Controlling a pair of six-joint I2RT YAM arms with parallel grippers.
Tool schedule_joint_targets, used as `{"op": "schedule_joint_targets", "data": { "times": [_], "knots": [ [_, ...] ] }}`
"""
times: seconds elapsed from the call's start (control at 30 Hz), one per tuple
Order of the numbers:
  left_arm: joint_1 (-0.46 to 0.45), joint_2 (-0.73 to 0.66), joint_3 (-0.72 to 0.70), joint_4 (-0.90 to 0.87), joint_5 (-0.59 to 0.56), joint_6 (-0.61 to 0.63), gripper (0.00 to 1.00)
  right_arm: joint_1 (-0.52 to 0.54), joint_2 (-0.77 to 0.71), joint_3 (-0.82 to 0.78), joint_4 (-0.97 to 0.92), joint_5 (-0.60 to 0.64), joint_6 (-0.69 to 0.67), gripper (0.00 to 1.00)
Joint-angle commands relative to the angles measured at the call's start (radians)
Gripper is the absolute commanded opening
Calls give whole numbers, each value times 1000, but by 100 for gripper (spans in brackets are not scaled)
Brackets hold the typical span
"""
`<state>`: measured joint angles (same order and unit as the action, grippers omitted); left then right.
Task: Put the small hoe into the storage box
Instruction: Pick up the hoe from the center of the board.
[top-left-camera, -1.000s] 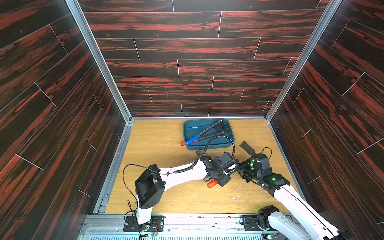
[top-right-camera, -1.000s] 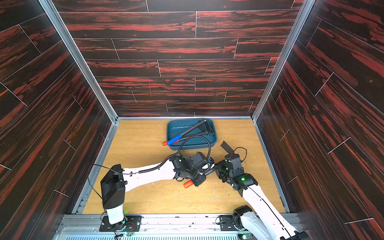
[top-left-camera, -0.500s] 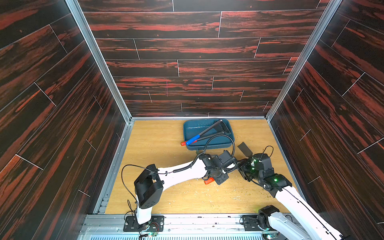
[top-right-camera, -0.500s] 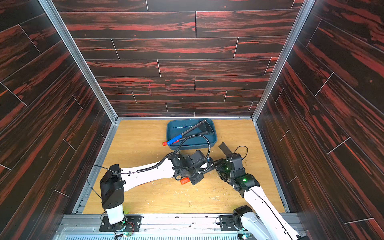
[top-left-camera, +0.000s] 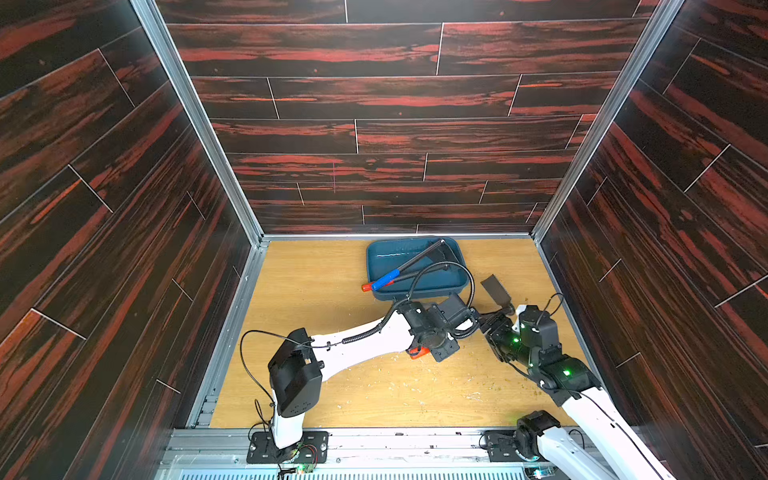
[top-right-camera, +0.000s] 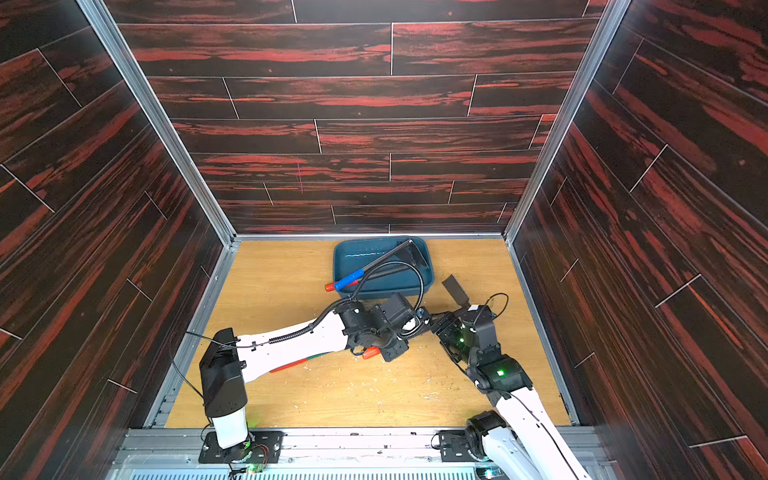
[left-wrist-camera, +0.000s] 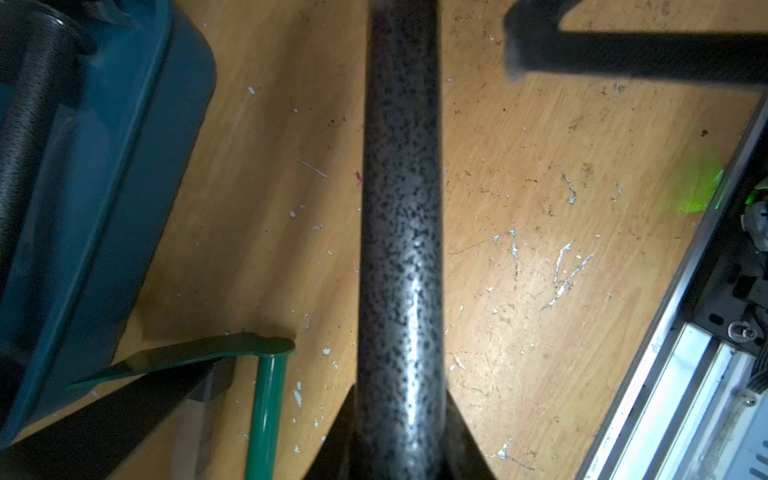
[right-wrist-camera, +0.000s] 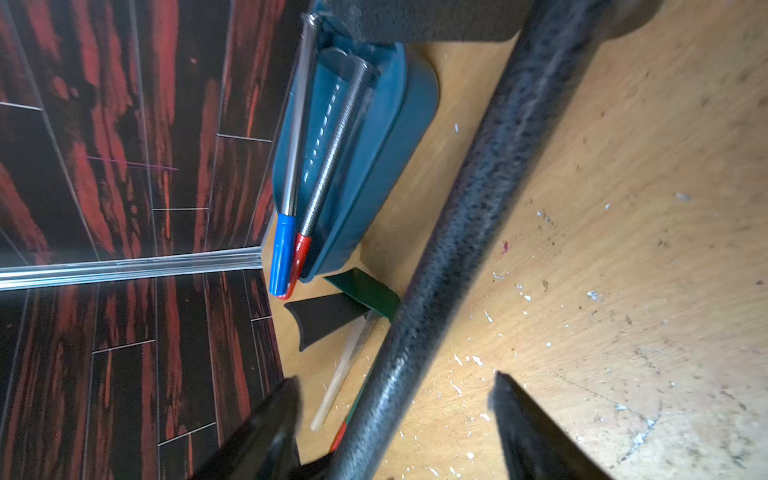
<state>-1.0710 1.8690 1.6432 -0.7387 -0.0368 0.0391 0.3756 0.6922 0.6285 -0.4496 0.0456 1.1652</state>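
**Right gripper lets go; left arm now carries the hoe alone**

A second ago the right gripper was clamped on the speckled hoe. Now its fingers stand wide on either side of the shaft and no longer squeeze it. The left gripper is closed narrow on that same shaft, which runs straight out from between its jaws. The hoe has passed from right to left, and I judge the handover done. The left arm can swing its load to the box once the right arm backs clear.

The hoe is not in the box yet. It hangs between the two arms, seemingly lifted off the table. Its dark blade sits just beside the right end of the box. Its orange grip end shows under the left wrist.

The count is five hoes:
- **In the box:** two lie there already, the blue-handled hoe and the red-handled hoe. They lie side by side, both handles poking out over the rim.
- **In the left gripper:** one, the speckled hoe.
- **On the table:** two lie near the box, the green hoe and the black-bladed hoe with a pale wooden shaft. Whether their blades touch I cannot tell.

There is one box and there are two grippers.
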Motion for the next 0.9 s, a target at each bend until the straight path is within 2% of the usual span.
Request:
{"op": "schedule_joint_targets", "data": {
  "times": [0.0,0.3,0.5,0.87],
  "knots": [
    [28,-49,65,24,-20,34,0,0,-19,37,-54,44,-49,82],
    [110,-56,111,-9,-8,81,0,-1,-51,43,-79,57,-90,98],
    [178,-45,159,-45,13,121,0,-3,-76,42,-108,71,-99,98],
    [311,44,331,-188,136,197,0,-13,-88,51,-144,74,-122,98]
  ]
}}
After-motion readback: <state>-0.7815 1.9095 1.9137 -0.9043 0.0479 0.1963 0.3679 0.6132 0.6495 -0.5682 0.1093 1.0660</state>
